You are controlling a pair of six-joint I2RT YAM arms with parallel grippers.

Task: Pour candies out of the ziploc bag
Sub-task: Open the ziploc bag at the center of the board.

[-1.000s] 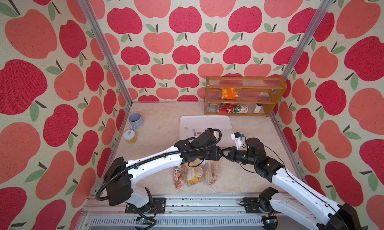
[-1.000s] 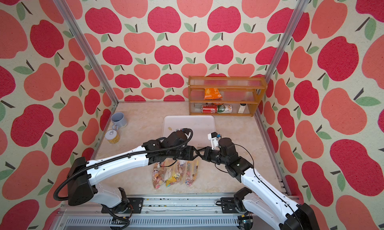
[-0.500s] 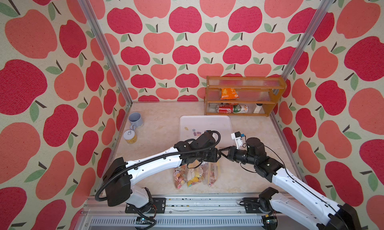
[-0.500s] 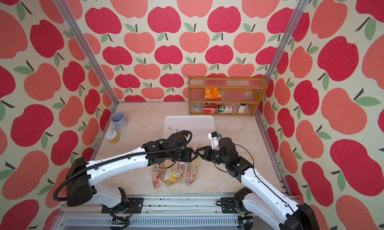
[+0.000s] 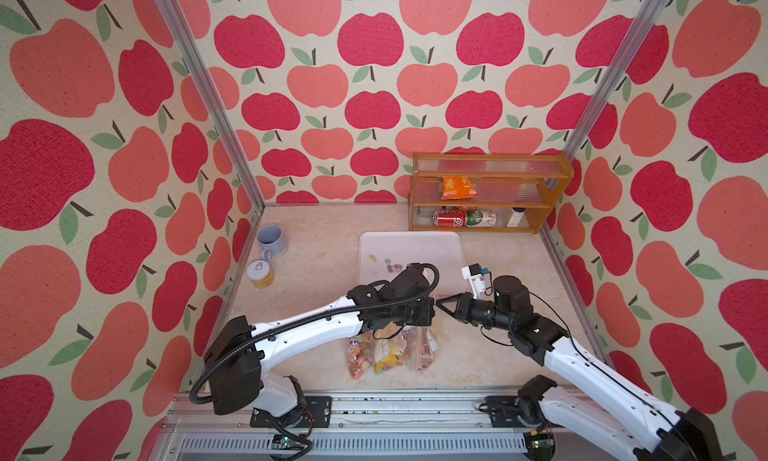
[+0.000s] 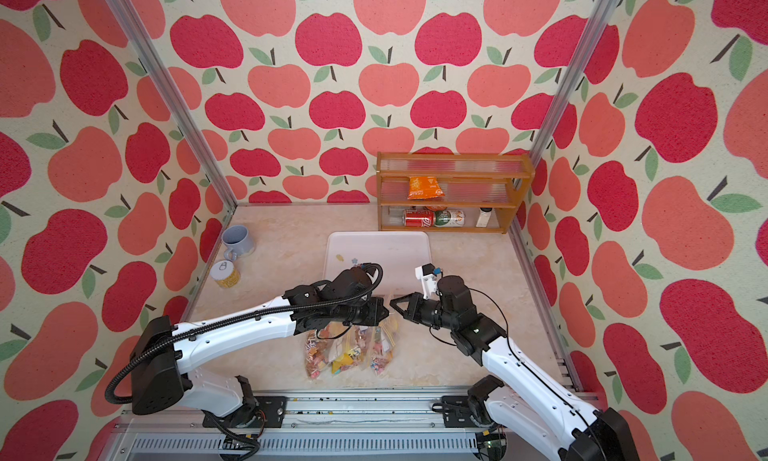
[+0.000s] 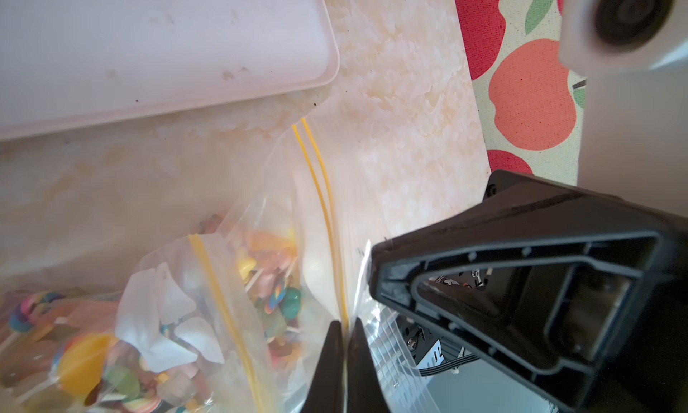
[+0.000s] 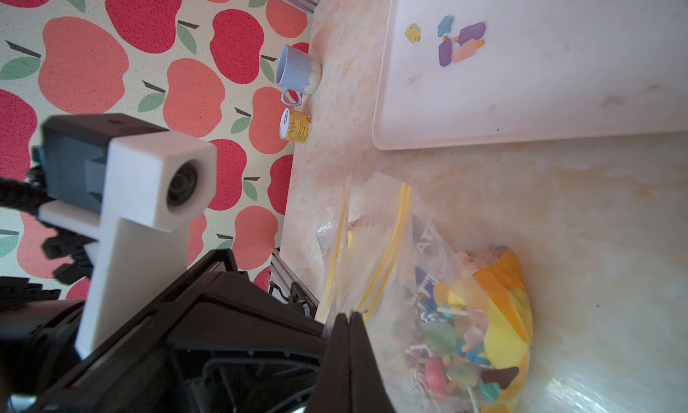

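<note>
The clear ziploc bag (image 5: 390, 351) (image 6: 349, 351) with yellow zip lines lies near the table's front edge, its mouth raised towards the tray. The candies (image 7: 275, 292) (image 8: 454, 336) fill its lower part, mixed colours. A few candies (image 5: 390, 263) (image 8: 459, 44) lie on the white tray (image 5: 436, 247) (image 7: 149, 38). My left gripper (image 5: 432, 309) (image 7: 344, 323) is shut on the bag's rim at the zip line. My right gripper (image 5: 438, 301) (image 8: 349, 316) faces it tip to tip, shut on the rim's other side.
A wooden shelf (image 5: 490, 193) at the back right holds an orange packet (image 5: 457, 188) and cans. A blue mug (image 5: 272, 240) and a small tin (image 5: 260, 274) stand by the left wall. Apple-patterned walls close in three sides.
My left gripper's jaws have closed onto the bag's rim beside the right gripper. The right gripper has kept its pinch and barely moved.
</note>
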